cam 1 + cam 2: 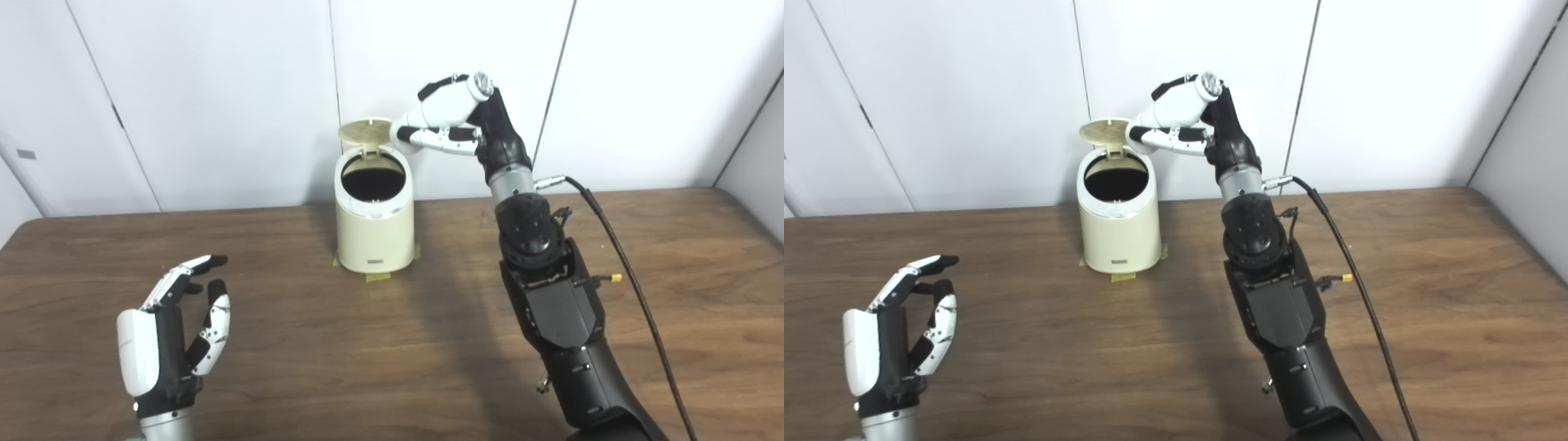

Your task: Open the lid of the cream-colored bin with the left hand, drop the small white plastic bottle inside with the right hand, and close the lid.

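Note:
The cream-colored bin (375, 229) stands at the back middle of the table, its round lid (365, 130) tipped up and its dark inside open to view. My right hand (446, 119) is raised just above and to the right of the bin's rim, next to the lid. Its fingers are curled around a small white rounded thing, apparently the white plastic bottle (402, 134), whose end points toward the lid. My left hand (177, 318) is open and empty, upright over the table's front left, far from the bin.
The brown wooden table (306, 343) runs to white wall panels behind the bin. Yellow tape pieces (378, 277) hold the bin's base. A black cable (618, 245) runs along my right arm down to the front edge.

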Controlling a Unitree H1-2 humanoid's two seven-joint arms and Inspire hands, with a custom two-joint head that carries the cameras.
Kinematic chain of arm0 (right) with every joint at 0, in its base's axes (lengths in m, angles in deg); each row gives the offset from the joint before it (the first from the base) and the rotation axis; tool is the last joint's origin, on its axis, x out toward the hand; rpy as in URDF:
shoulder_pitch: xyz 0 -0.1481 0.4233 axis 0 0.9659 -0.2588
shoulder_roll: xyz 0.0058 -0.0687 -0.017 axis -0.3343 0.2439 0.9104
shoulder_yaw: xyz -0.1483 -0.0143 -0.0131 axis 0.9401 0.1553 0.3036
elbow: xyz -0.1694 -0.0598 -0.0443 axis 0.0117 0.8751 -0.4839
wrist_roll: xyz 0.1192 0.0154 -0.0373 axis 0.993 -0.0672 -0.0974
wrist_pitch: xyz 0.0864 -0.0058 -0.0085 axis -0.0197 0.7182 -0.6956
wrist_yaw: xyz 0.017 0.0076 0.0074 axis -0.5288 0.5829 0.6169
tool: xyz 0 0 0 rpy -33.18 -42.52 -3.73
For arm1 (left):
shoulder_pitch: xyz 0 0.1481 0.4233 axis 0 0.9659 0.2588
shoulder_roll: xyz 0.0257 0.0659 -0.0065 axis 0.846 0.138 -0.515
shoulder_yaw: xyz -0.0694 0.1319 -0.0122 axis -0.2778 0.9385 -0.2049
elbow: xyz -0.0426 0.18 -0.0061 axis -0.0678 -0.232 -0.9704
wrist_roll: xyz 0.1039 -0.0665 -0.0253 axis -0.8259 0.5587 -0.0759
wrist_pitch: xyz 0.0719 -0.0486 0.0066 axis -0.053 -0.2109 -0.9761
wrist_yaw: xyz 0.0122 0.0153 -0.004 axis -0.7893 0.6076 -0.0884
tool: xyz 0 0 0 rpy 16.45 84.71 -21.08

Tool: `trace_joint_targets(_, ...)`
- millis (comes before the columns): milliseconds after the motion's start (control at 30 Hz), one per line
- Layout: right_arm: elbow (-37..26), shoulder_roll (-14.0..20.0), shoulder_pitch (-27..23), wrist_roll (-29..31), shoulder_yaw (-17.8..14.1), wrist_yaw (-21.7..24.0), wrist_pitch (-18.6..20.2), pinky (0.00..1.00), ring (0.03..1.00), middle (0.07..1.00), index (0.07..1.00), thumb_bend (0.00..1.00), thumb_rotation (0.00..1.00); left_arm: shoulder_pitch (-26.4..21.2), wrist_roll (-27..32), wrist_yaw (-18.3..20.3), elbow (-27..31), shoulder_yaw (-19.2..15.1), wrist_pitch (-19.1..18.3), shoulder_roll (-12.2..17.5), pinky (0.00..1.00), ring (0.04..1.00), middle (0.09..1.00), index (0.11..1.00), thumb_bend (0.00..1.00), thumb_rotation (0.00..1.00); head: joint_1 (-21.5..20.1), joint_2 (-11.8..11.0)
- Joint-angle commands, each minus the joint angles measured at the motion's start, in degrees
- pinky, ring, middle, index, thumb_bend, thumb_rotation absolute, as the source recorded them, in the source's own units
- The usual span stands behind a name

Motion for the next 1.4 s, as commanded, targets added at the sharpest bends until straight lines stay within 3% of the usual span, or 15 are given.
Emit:
trace_joint_targets(0, -1.6, -0.5, -2.8, 0.1, 0.3, 0.1, -2.2, 0.36, 0.454, 0.485, 0.481, 0.52, 0.0, -1.0, -0.6, -1.7, -2.3, 1.3, 0.3, -2.3, 0.57, 0.692, 0.693, 0.675, 0.19, 0.67, 0.1, 0.0)
trace_joint_targets(267, 1.3, -0.5, -2.4, 1.0, 0.6, 0.4, -7.9, 0.38, 0.454, 0.483, 0.479, 0.52, 0.0, -0.9, -1.2, -1.5, -1.6, 1.7, -0.3, -2.8, 0.57, 0.694, 0.695, 0.674, 0.2, 0.68, 1.1, -0.4)
trace_joint_targets(567, 3.6, -1.1, -2.2, 0.7, 1.4, 0.4, -9.4, 0.38, 0.456, 0.489, 0.475, 0.52, 0.0, -0.8, -2.0, -1.7, -1.3, 2.2, -1.1, -3.5, 0.57, 0.691, 0.691, 0.672, 0.22, 0.68, 2.1, -0.6)
trace_joint_targets(967, 6.6, -1.1, -2.5, -1.7, 2.5, -0.3, -11.3, 0.37, 0.449, 0.489, 0.482, 0.52, 0.0, -0.7, -2.6, -2.6, -1.0, 3.0, -1.9, -3.5, 0.57, 0.693, 0.694, 0.673, 0.2, 0.62, 2.4, -0.6)
trace_joint_targets(1367, 10.4, -1.0, -2.6, -2.6, 3.6, -1.0, -15.7, 0.37, 0.451, 0.491, 0.481, 0.52, 0.0, -0.6, -2.6, -2.4, -0.6, 3.4, -2.4, -3.5, 0.57, 0.694, 0.695, 0.674, 0.2, 0.65, 2.5, -0.5)
